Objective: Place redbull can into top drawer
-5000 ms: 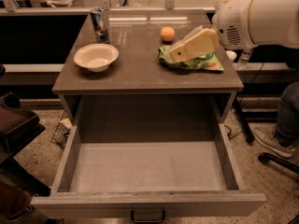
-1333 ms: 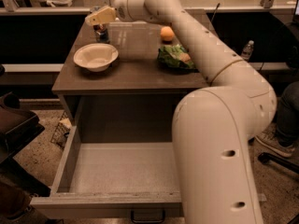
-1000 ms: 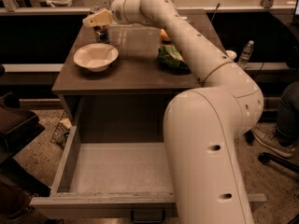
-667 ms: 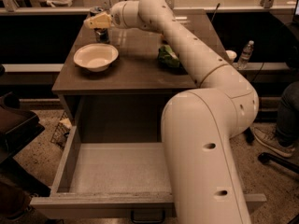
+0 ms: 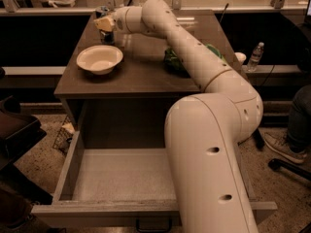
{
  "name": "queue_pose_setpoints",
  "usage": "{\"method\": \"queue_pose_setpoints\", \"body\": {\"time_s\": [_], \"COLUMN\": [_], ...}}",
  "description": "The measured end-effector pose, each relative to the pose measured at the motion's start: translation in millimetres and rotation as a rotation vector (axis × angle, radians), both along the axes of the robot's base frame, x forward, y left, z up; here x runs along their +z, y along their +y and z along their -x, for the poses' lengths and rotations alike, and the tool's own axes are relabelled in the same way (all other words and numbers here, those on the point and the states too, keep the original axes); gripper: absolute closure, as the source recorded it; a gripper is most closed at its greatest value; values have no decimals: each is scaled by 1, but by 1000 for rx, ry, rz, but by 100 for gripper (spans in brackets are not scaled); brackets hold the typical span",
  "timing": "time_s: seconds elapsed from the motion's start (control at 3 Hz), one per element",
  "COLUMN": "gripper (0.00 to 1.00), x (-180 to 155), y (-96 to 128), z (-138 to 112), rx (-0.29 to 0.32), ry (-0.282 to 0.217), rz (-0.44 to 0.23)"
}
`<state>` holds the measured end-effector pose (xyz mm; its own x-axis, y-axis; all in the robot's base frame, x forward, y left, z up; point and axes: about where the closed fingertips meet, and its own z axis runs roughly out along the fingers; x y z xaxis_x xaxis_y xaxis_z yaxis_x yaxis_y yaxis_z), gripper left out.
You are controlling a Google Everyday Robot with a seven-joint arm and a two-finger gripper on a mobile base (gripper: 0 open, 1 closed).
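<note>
Your cream-padded gripper (image 5: pixel 105 23) sits at the tabletop's eleven o'clock, against the slim, dark metal redbull can (image 5: pixel 108 36); you cannot tell whether it grips. The plain grey, box-shaped top drawer (image 5: pixel 121 176) stands open at six o'clock, bare inside.

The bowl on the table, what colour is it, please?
Cream white, clearest in the camera view; the bowl lies just before the pincer, midway back on the table.
</note>
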<state>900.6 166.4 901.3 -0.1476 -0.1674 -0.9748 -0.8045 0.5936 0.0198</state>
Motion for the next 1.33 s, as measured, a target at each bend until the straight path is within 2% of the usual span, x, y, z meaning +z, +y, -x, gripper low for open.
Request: {"method": "queue_pose_setpoints", "body": {"time_s": [0.67, 1.0, 1.33], "gripper": [98, 100, 100], "x": [-4, 9, 47], "y": [7, 14, 13], "z": [1, 1, 7], "rx": [8, 30, 52], "ry": [5, -9, -52], "rz": [0, 29, 64]}}
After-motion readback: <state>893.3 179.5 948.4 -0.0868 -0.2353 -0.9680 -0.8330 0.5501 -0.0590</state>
